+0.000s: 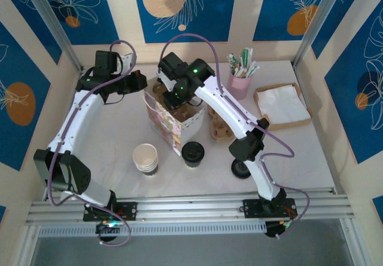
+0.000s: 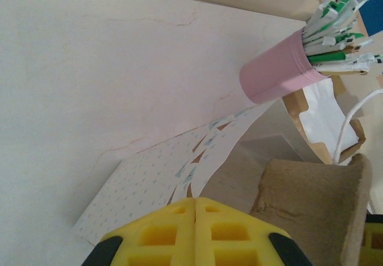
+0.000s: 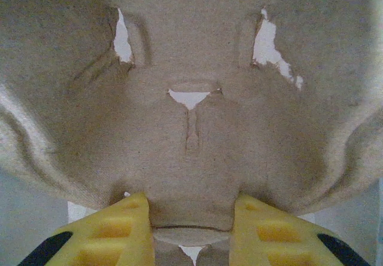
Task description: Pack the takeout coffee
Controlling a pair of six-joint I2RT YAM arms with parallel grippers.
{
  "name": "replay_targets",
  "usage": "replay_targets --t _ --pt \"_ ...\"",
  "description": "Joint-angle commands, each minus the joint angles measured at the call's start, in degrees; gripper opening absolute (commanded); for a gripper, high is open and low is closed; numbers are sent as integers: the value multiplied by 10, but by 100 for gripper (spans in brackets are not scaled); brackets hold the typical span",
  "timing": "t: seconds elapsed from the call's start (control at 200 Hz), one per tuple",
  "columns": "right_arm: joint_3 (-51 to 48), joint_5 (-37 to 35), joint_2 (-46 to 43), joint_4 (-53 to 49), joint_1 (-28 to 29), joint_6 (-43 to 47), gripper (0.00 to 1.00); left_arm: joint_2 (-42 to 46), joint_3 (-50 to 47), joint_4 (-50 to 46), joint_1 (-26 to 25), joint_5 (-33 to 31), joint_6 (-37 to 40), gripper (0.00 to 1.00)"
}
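The takeout coffee (image 1: 192, 152), a cream cup with a black lid, stands on the table in front of the patterned paper bag (image 1: 179, 122). My right gripper (image 1: 173, 95) is over the bag's open top. It is partly open around the middle tab of a brown cardboard cup carrier (image 3: 191, 98), with a yellow finger (image 3: 128, 224) on either side. My left gripper (image 2: 195, 201) is at the bag's left rim with its jaws pressed together, and the paper edge (image 2: 190, 185) runs into the seam between them. The carrier (image 2: 311, 206) sits to its right.
A stack of lidless cream cups (image 1: 145, 158) stands left of the coffee. A loose black lid (image 1: 241, 169) lies by the right arm. More brown carriers (image 1: 220, 128) sit right of the bag. A pink cup of stirrers (image 1: 239, 82) and a napkin tray (image 1: 281, 104) are at the back right.
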State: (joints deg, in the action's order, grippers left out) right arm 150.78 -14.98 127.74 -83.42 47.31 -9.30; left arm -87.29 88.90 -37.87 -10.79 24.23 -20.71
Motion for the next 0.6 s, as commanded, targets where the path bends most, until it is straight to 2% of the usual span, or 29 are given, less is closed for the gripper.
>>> replay_targets --t 0.0,0.595 --pt "-3 18 6 -33 -4 -15 31 31 5 44 -12 15 14 0" --pt "-22 32 18 -39 -13 -33 29 59 -27 103 -31 24 21 0"
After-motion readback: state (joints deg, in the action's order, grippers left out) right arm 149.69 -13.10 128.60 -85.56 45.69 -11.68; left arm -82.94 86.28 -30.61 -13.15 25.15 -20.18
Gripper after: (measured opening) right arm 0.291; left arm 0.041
